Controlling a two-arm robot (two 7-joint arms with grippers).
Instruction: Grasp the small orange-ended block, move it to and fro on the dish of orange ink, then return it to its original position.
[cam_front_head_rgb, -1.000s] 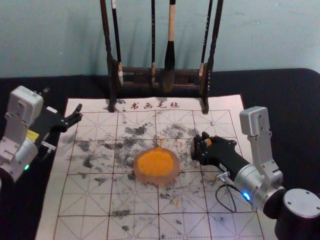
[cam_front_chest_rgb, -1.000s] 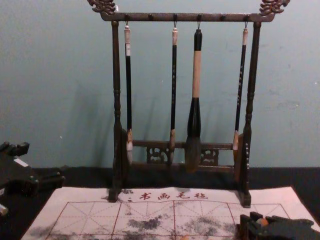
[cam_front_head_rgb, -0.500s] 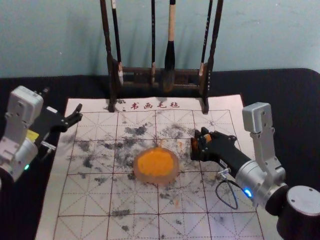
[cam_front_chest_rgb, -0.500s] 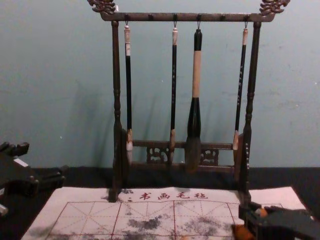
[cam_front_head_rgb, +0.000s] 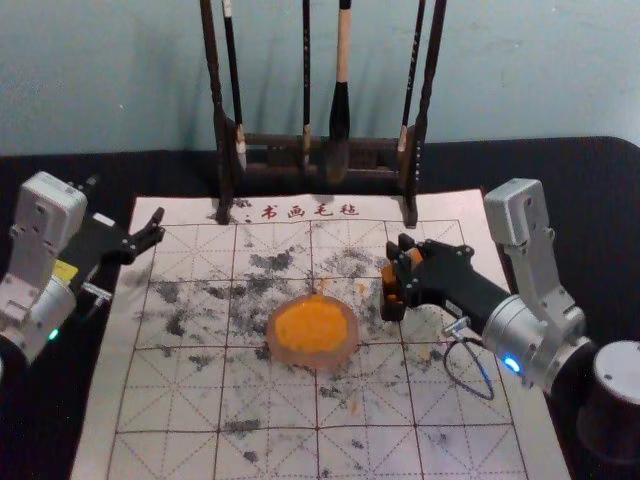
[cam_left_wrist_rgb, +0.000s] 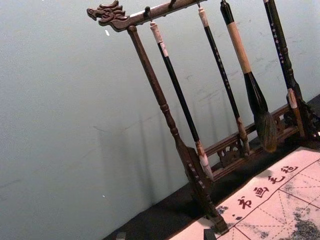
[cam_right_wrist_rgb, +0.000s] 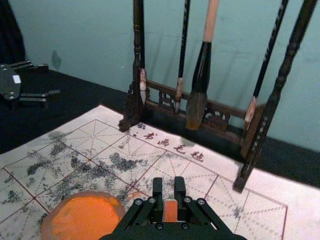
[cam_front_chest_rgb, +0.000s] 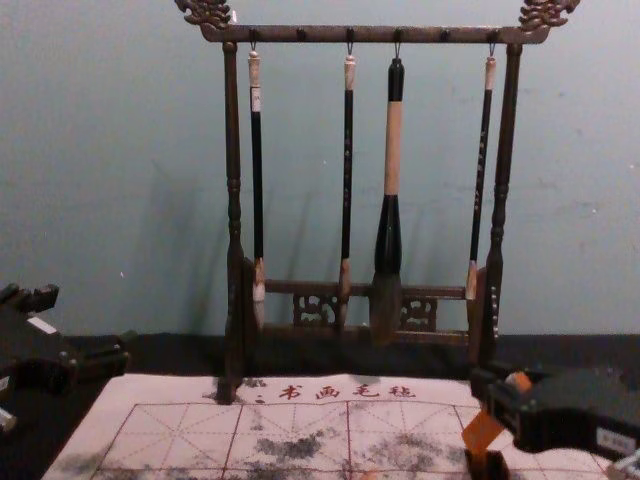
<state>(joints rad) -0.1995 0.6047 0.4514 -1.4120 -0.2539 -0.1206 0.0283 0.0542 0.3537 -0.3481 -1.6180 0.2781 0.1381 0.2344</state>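
Since the small orange-ended block (cam_front_chest_rgb: 482, 432) is already pinched between the fingers of the right gripper (cam_right_wrist_rgb: 168, 186), the grasp can be ticked off. It's held at a lean over the right part of the felt mat (cam_front_head_rgb: 165, 400), roughly midway between near and far edges, with a dark piece (cam_front_head_rgb: 392, 308) right beneath; whether that's the block's own base or a separate thing can't be told, nor can a small gap under it be ruled out.

Next to it, towards the mat's left edge, is the dish (cam_front_head_rgb: 318, 362) with its orange ink (cam_front_head_rgb: 311, 325), clearly apart from the block. No rubbing is being done at this moment, and whether any has been done can't really be judged, smudges on the mat or not. Assuming it hasn't, the to-and-fro pass and the put-back are both left, so pretty early days imo.

As for pose, the right arm (cam_front_head_rgb: 520, 335) is reached in over the mat's right edge, gripper aimed inward and kept low. The left gripper (cam_front_chest_rgb: 88, 323) is parked by the mat's far left corner, fingers spread, nothing held. Behind the far edge, the brush stand (cam_front_chest_rgb: 232, 130) is left alone.
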